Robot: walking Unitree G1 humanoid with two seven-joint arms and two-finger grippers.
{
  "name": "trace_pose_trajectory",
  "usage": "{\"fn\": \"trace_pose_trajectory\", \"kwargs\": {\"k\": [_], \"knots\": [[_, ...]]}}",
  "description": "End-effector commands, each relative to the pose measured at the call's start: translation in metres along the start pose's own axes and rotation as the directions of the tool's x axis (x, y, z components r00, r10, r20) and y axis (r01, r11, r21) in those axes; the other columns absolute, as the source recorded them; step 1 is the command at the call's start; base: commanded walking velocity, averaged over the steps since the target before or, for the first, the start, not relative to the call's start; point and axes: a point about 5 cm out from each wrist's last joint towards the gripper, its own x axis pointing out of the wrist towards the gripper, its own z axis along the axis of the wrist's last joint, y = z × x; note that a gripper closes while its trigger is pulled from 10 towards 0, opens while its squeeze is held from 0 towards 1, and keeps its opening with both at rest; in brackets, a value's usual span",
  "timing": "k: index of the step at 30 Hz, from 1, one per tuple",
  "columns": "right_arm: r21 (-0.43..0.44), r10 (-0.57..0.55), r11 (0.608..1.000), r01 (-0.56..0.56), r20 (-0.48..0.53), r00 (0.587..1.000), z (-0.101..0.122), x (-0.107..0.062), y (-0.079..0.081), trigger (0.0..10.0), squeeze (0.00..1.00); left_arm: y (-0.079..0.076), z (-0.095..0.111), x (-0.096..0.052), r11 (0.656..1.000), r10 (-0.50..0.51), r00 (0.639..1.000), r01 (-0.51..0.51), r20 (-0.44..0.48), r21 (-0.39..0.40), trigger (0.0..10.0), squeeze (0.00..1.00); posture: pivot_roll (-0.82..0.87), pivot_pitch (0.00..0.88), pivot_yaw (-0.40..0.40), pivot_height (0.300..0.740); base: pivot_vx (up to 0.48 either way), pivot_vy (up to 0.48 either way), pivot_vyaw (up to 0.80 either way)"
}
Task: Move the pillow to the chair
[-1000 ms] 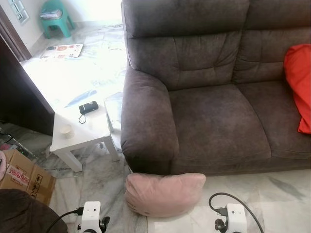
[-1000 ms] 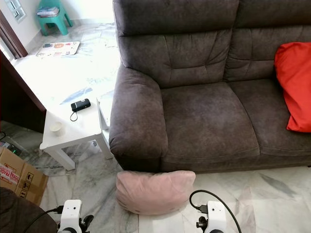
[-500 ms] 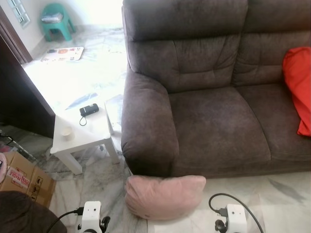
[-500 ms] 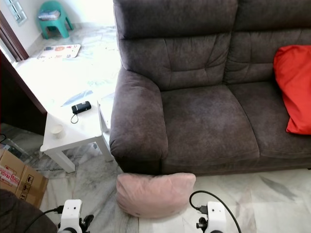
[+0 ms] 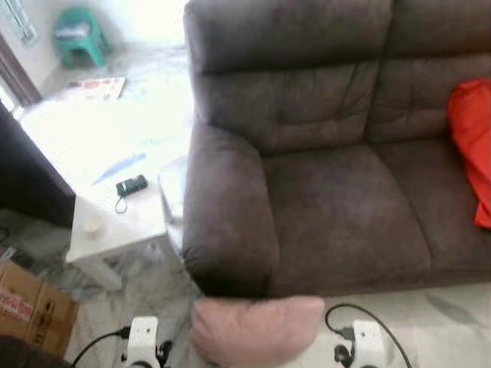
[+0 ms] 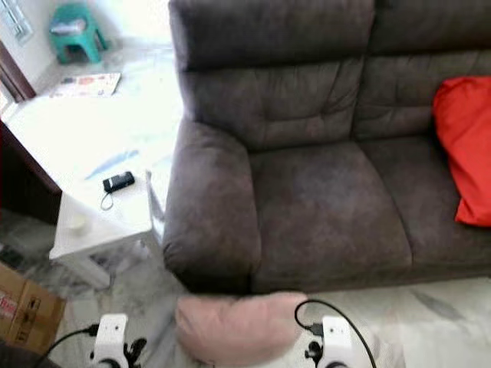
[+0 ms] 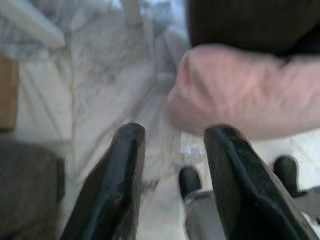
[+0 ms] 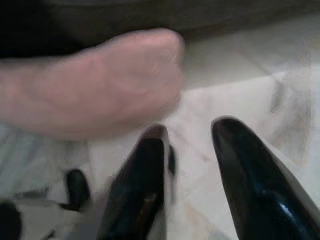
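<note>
I read the task as barely begun: the pink pillow (image 5: 257, 330) lies on the marble floor (image 5: 453, 318) against the front foot of the sofa (image 5: 330, 207), below its armrest, ungrasped. The pillow is not on a chair yet, so lifting and carrying all remain. My left tool (image 7: 172, 145) and right tool (image 8: 192, 137) both stand spread apart and empty, aimed at the pillow from either end. The wrist views show that gap; the eye views add the white side table (image 5: 115, 226).

Pillow (image 5: 257, 330): pale pink. Sofa (image 5: 322, 169): dark brown. Cushion (image 5: 472, 146): red. Side table (image 5: 115, 226): white. Stool (image 5: 77, 34): teal. Floor (image 5: 453, 314): white, grey-veined marble. Gripper fingers (image 7: 112, 190): black.
</note>
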Motion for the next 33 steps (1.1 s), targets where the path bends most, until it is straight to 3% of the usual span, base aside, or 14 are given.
{"fn": "trace_pose_trajectory", "kwargs": {"k": [1,16,23,24,26,27,29,30,31,32,33], "knots": [[0.003,0.012,1.0,-0.012,-0.005,1.0,-0.001,0.0,0.005,10.0,0.0,0.008,-0.006,-0.003,1.0,0.016,1.0,-0.016,-0.019,0.005,10.0,0.0,0.01,0.067,0.046,0.74,0.0,0.0,0.0],[-0.016,0.036,0.999,-0.035,0.043,0.998,0.011,0.003,0.009,10.0,0.0,0.011,-0.008,-0.004,0.999,0.03,0.999,-0.03,-0.02,0.021,10.0,0.0,0.01,0.081,0.043,0.74,0.0,0.0,0.0],[-0.035,0.093,0.996,-0.087,0.236,0.967,0.05,0.006,0.02,10.0,0.0,0.02,0.023,-0.002,0.997,0.069,0.981,-0.074,0.181,0.024,10.0,0.0,0.01,0.091,0.042,0.74,0.0,0.0,0.0],[-0.018,0.096,0.995,-0.095,0.334,0.938,0.069,0.005,0.02,10.0,0.0,0.021,0.042,-0.002,0.994,0.072,0.954,-0.093,0.292,0.06,10.0,0.0,0.02,0.091,0.04,0.74,0.0,0.0,0.0],[-0.017,0.095,0.995,-0.096,0.402,0.911,0.083,0.003,0.02,10.0,0.0,0.02,0.058,-0.004,0.991,0.061,0.921,-0.101,0.385,0.084,10.0,0.0,0.01,0.091,0.041,0.74,0.0,0.0,0.0],[-0.03,0.103,0.995,-0.1,0.456,0.884,0.095,0.001,0.022,10.0,0.0,0.018,0.073,-0.008,0.989,0.05,0.882,-0.11,0.468,0.102,10.0,0.0,0.01,0.091,0.041,0.74,0.0,0.0,0.0],[-0.05,0.122,0.992,-0.112,0.507,0.853,0.105,-0.001,0.024,10.0,0.0,0.018,0.084,-0.012,0.987,0.048,0.848,-0.123,0.527,0.108,10.0,0.0,0.01,0.088,0.037,0.74,0.0,0.0,0.0],[-0.064,0.135,0.991,-0.121,0.604,0.786,0.124,-0.008,0.028,10.0,0.0,0.017,0.099,-0.019,0.985,0.045,0.797,-0.136,0.602,0.106,10.0,0.0,0.01,0.077,0.038,0.74,0.0,0.0,0.0],[-0.064,0.135,0.991,-0.121,0.604,0.786,0.124,-0.008,0.028,10.0,0.0,0.017,0.099,-0.019,0.985,0.045,0.797,-0.136,0.602,0.106,10.0,0.0,0.01,0.077,0.038,0.74,0.0,0.0,0.0],[-0.063,0.138,0.99,-0.128,0.672,0.727,0.139,-0.015,0.03,10.0,0.0,0.017,0.109,-0.026,0.983,0.039,0.755,-0.147,0.654,0.111,10.0,0.0,0.01,0.075,0.038,0.74,0.0,0.0,0.0],[-0.067,0.138,0.989,-0.128,0.694,0.707,0.144,-0.017,0.03,10.0,0.0,0.017,0.113,-0.029,0.982,0.039,0.741,-0.154,0.671,0.113,10.0,0.0,0.01,0.069,0.038,0.74,0.0,0.0,0.0]]}}
